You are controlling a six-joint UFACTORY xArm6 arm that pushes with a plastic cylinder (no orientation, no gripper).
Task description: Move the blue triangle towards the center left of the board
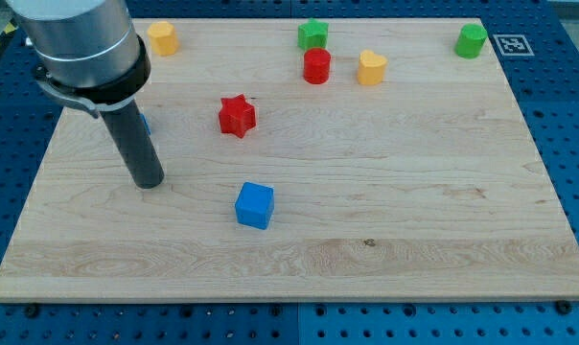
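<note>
Tip: my tip has no claw, just a rod.
Blue triangle: mostly hidden behind rod.
Danger: a blind push might slide past it.

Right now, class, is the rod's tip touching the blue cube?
No. My tip rests on bare board, apart from the blue cube, which sits to the view's right and slightly lower.
</note>
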